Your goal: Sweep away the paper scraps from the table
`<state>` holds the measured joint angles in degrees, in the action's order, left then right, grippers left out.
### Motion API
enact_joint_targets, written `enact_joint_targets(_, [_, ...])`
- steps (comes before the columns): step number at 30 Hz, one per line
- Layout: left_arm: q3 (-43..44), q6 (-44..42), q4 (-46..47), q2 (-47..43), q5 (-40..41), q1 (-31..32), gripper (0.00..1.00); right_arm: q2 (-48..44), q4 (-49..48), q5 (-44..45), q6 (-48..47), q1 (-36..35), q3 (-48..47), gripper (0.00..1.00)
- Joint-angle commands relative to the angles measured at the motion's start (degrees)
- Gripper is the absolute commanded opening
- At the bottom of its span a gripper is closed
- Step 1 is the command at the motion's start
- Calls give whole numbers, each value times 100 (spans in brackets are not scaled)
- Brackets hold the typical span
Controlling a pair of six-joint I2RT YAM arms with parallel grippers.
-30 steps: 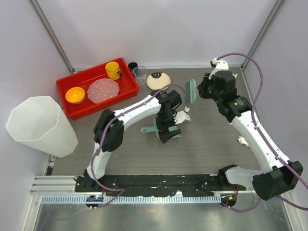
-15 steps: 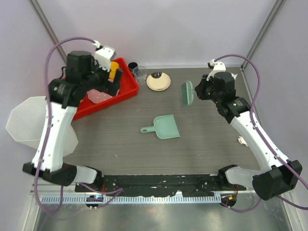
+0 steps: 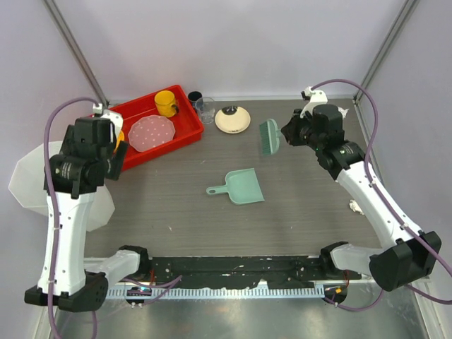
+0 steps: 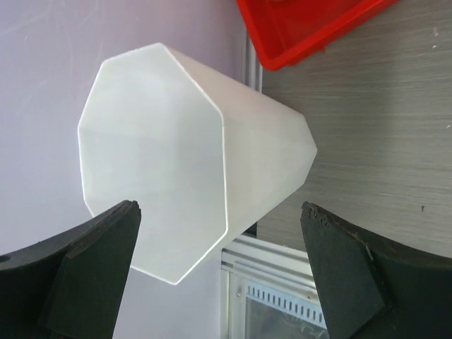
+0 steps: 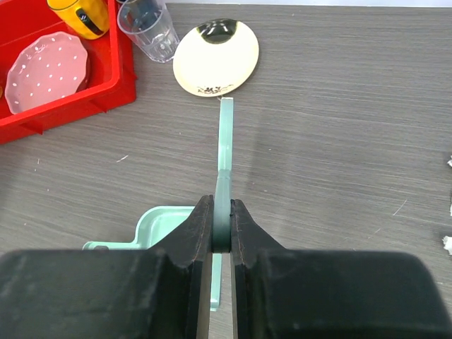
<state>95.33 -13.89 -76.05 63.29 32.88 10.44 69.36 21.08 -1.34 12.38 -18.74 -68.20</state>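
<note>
White paper scraps lie on the table near its right edge; white bits of them show at the right rim of the right wrist view. My right gripper is shut on the handle of a green brush, held above the table behind a green dustpan. The dustpan lies flat mid-table. My left gripper stands wide open over the mouth of a white octagonal bin, holding nothing.
A red tray at the back left holds a yellow cup and a pink plate. A clear glass and a cream plate stand behind the dustpan.
My left arm has swung from the dustpan at mid-table to the far left, above the bin. The brush has shifted slightly left.
</note>
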Motion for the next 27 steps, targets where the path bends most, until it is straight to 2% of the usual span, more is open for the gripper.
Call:
enact_joint_targets(1, [-181,-97,-516,-501,192,-244,100,-10,-297,-244,54,11,-123,1])
enact_joint_targets(4, [-321,-210,-402,-572,288,-384,100,-125,-429,-217,80,20,61,1])
enact_joint_targets(6, [-479,-509,-157,-589,201,-691,100,-177,-429,-182,36,20,166,1])
enact_joint_targets(9, [-244,-711,-217,-423,-860,-1472,100,-239,-429,-16,-87,28,290,1])
enact_joint_targets(10, [-208,-755,-208,-275,-1411,-1962,100,-283,-429,20,-113,20,299,1])
enact_joint_targets(13, [-225,-1001,-129,59,-1959,-2850,100,-370,-455,47,-139,20,387,1])
enact_joint_targets(14, [-251,-1080,-147,165,-2396,-2985,100,-388,-499,47,-140,20,430,1])
enact_joint_targets(18, [-445,-1125,2,430,-2699,-3065,100,-397,-552,-50,-131,20,448,1])
enact_joint_targets(20, [-506,-1133,38,587,-2778,-3065,95,-371,-579,-111,-122,20,440,1])
enact_joint_targets(21, [-541,-1133,73,632,-2787,-3074,91,-362,-579,-120,-122,20,448,1])
enact_joint_targets(22, [-585,-1133,108,676,-2779,-3065,76,-371,-579,-129,-122,11,448,1])
enact_joint_targets(23, [-647,-1133,152,755,-2761,-3074,66,-380,-570,-121,-122,20,448,1])
enact_joint_targets(24, [-656,-1142,195,799,-2726,-3065,54,-388,-570,-112,-122,20,457,1])
enact_joint_targets(25, [-621,-1099,170,843,-2735,-3065,28,-397,-570,-112,-122,20,440,1])
enact_joint_targets(27, [-393,-1072,-57,922,-2848,-3065,7,-423,-570,-85,-122,20,440,1])
